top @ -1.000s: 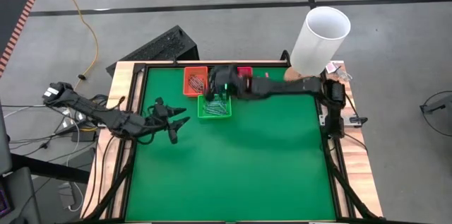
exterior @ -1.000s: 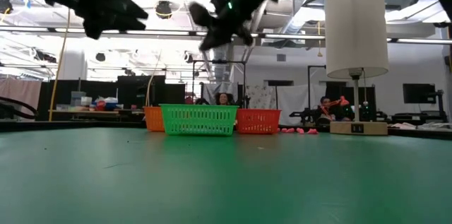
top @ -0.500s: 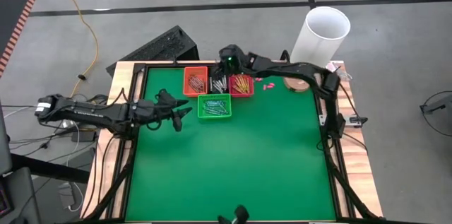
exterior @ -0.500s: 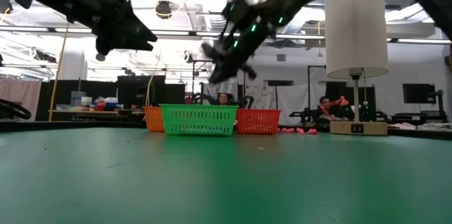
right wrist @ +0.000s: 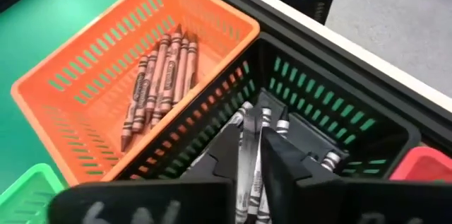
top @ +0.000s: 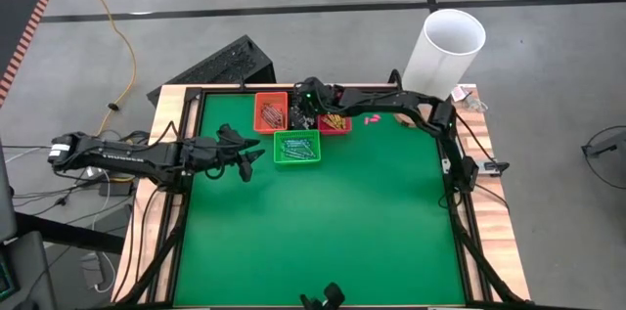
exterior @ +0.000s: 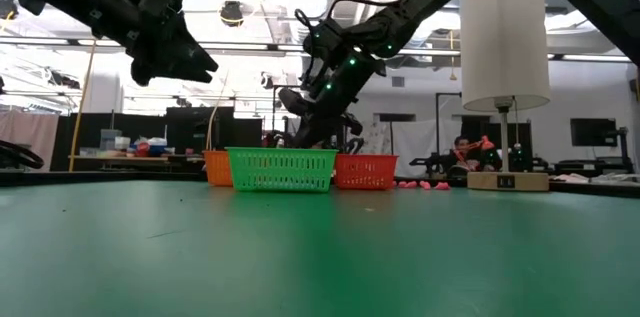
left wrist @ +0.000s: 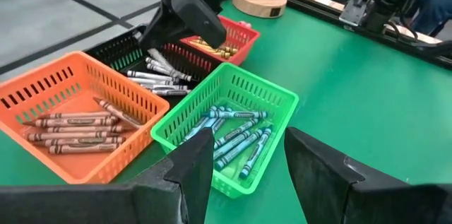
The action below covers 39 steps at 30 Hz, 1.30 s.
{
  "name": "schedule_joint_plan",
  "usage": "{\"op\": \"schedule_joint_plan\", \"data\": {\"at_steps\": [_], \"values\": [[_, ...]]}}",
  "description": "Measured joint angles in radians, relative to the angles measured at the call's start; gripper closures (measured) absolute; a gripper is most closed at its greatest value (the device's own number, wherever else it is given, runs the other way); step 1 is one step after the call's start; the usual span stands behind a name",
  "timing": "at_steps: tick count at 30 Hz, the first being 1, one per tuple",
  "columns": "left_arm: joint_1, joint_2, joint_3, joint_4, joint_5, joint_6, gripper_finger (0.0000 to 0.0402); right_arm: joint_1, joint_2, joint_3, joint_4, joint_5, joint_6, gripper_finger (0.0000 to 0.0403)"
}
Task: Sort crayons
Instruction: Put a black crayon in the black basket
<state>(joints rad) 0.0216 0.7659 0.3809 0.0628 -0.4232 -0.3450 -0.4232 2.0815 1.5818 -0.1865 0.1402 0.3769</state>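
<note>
In the low view the green table [exterior: 320,257] stretches away from the camera, and the green basket [exterior: 281,170] is the nearest container, with the orange basket [exterior: 217,167] and red basket [exterior: 366,171] showing behind it on either side.

The left gripper [top: 246,159] hovers above the table just beside the green basket, on the left arm's side of it; its fingers [left wrist: 194,164] stand wide apart and hold nothing. Through them, the left wrist view shows blue-teal crayons [left wrist: 233,136] lying in the green basket, reddish-brown crayons [left wrist: 67,131] in the orange basket, and yellow-orange crayons [left wrist: 212,47] in the red basket.

Farther back, between the orange and red baskets, sits a black basket [right wrist: 321,121] with grey-white crayons [left wrist: 159,75] in it. The right gripper [top: 305,105] reaches down into this black basket. Its fingers [right wrist: 279,167] are close together with one grey crayon [right wrist: 248,164] between them, just above the other grey ones; whether they are pressing on it cannot be told.

Beyond the baskets, at the far right corner, a white lamp [top: 445,51] stands on a round wooden base, and a few small pink bits [top: 371,118] lie on the green near the red basket.
</note>
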Motion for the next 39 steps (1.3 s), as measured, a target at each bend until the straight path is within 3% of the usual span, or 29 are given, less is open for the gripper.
{"op": "schedule_joint_plan", "data": {"at_steps": [10, 21, 31, 39], "values": [[0.0, 0.0, 0.0, -0.005, 0.001, -0.017, 0.0239, -0.002, -0.001, 0.012, -0.004, -0.005, 0.015, 0.0288], [0.0, 0.0, 0.0, -0.003, 0.025, -0.034, 0.0239, 0.018, -0.003, 0.18, -0.113, -0.012, 0.003, 0.028], [0.0, 0.0, 0.0, 0.035, 0.026, -0.08, 0.0239, 0.089, -0.052, 0.431, -0.454, -0.016, -0.16, 0.028], [-0.003, -0.001, 0.0, 0.171, 0.027, -0.174, 0.0239, 0.136, -0.224, 0.56, -0.638, -0.006, -0.279, 0.028]]}}
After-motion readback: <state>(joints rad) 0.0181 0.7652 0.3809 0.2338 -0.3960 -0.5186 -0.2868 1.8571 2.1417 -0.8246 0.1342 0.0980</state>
